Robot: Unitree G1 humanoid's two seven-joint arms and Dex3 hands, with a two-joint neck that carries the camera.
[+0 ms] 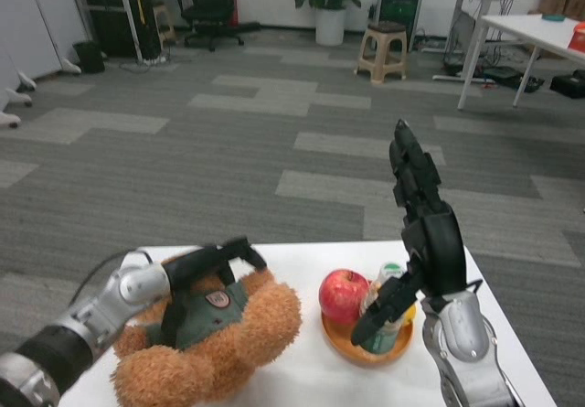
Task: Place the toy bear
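Toy bear (219, 338) lies on its side, lower left of frame, on the white table (302, 370). My left hand (206, 270) is draped over its top, fingers curled onto the green vest; looks like a hold, though I can't see how firm. My right hand (425, 233) stands raised at right centre, fingers extended, holding nothing. Just right of the bear: orange plate (366, 348) with red apple (344, 295) and a small bottle (388, 311). To set the bear well: keep it low, steer clear of the plate, release only once it rests steady.
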